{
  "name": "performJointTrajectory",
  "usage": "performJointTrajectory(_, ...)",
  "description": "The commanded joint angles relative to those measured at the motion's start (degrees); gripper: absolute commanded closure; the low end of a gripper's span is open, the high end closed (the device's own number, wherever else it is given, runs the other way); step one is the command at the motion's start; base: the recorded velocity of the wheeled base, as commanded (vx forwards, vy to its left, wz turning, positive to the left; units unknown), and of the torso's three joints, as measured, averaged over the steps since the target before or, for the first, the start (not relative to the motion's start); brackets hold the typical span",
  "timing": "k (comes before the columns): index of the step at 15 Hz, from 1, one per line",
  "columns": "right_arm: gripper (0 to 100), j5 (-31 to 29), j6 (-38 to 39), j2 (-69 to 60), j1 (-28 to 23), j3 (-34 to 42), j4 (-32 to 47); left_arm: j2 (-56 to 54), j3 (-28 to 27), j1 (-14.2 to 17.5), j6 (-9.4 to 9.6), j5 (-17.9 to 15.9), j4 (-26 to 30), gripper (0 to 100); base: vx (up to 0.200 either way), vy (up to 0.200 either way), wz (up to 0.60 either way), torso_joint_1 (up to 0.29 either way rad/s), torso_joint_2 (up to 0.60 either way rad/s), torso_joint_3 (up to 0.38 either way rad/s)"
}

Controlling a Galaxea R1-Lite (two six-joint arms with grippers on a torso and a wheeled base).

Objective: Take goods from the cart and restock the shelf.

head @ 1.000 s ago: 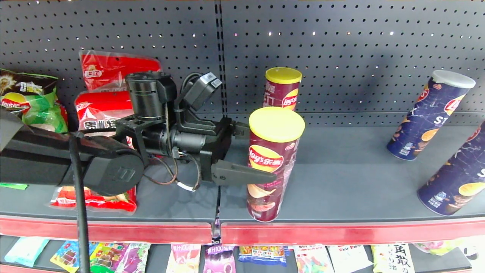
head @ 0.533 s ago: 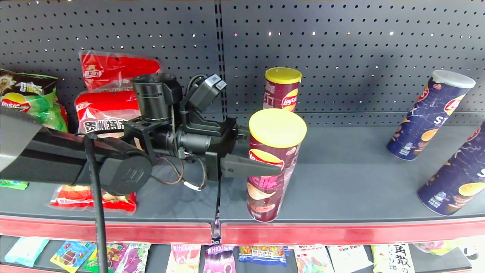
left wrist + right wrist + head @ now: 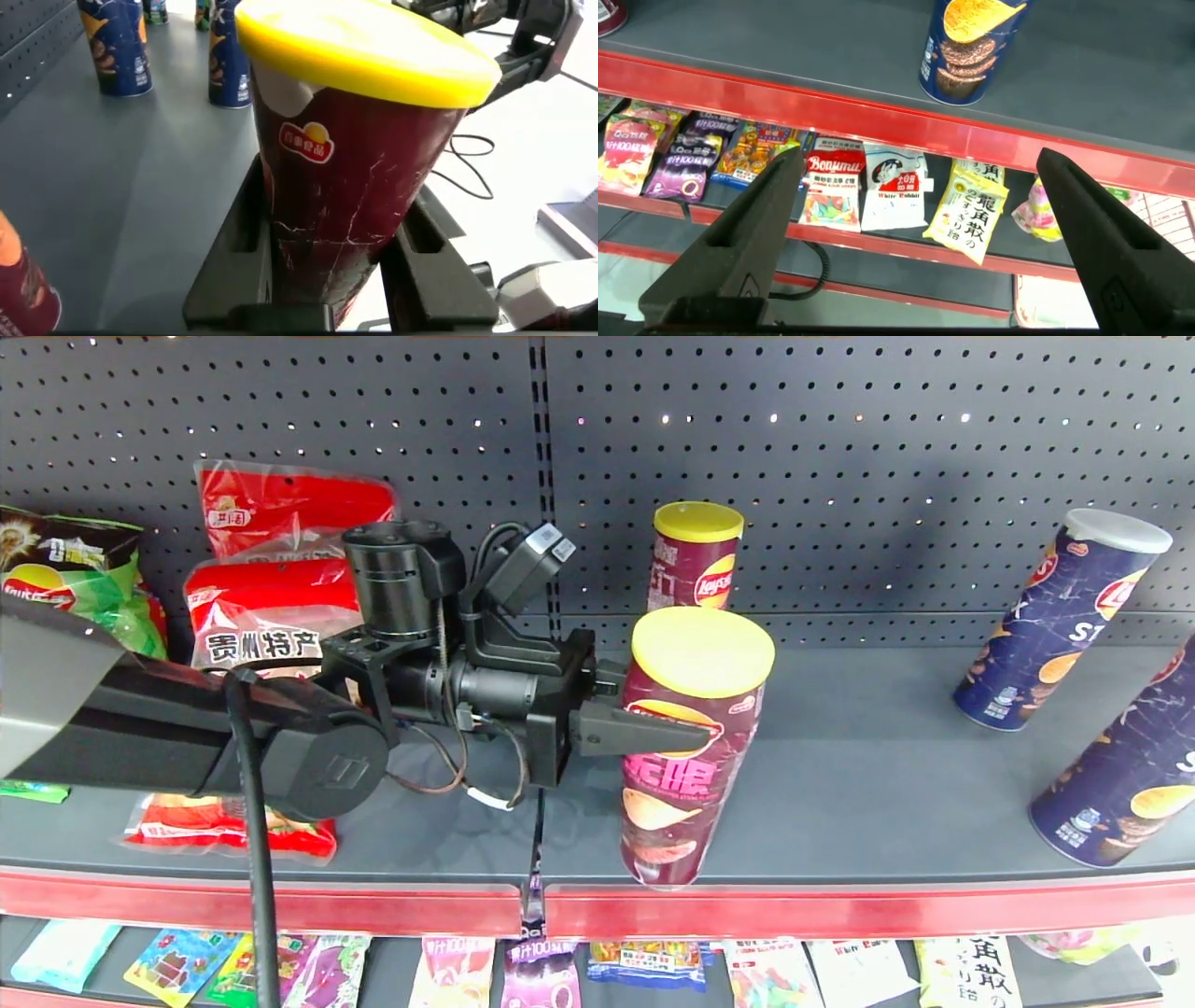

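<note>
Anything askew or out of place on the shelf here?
The maroon chip can clamped in the left gripper leans rightward, its base at the very front edge of the shelf. Nothing looks spilled or damaged.

Head camera toward shelf (image 3: pixel 840 784), wrists close.

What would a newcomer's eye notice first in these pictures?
Most striking is the maroon cylindrical chip can with a yellow lid, held by the black left gripper at the front edge of the grey metal shelf. Two dark blue chip cans stand at the shelf's right end.
</note>
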Motion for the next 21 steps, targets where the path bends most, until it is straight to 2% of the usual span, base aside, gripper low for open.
performJointTrajectory(1,0,-0.01,-0.02,-0.13,0.04,0.07,-0.02,-0.17,-0.26,-0.63,0.01,3.39,-0.35,100,0.0,0.0,0.0,0.0,0.0,0.0)
performJointTrajectory(5,0,0.16,0.07,-0.13,0.04,0.24,-0.02,-0.17,-0.17,-1.86,0.1,9.98,-2.64,100,0.0,0.0,0.0,0.0,0.0,0.0)
performJointTrajectory(9,0,0.16,1.21,-0.13,0.13,0.24,-0.02,-0.35,0.62,-2.74,0.18,14.55,-3.34,100,0.0,0.0,0.0,0.0,0.0,0.0)
performJointTrajectory(15,0,0.25,1.91,-0.13,0.22,0.33,-0.02,-3.33,6.07,-3.09,0.01,18.24,-4.13,100,0.0,0.0,0.0,0.0,0.0,0.0)
performJointTrajectory(19,0,0.25,1.91,-0.22,0.22,0.59,-0.02,-3.51,7.04,-3.18,-0.08,19.29,-6.06,100,0.0,0.0,0.0,0.0,0.0,0.0)
performJointTrajectory(20,0,0.25,1.91,-0.22,0.22,0.68,-0.02,-3.95,7.04,-3.18,-0.34,19.29,-6.06,100,0.0,0.0,0.0,0.0,0.0,0.0)
performJointTrajectory(21,0,0.25,1.91,-0.22,0.22,0.68,-0.02,-4.48,7.12,-3.18,-1.57,19.29,-6.06,100,0.0,0.0,0.0,0.0,0.0,0.0)
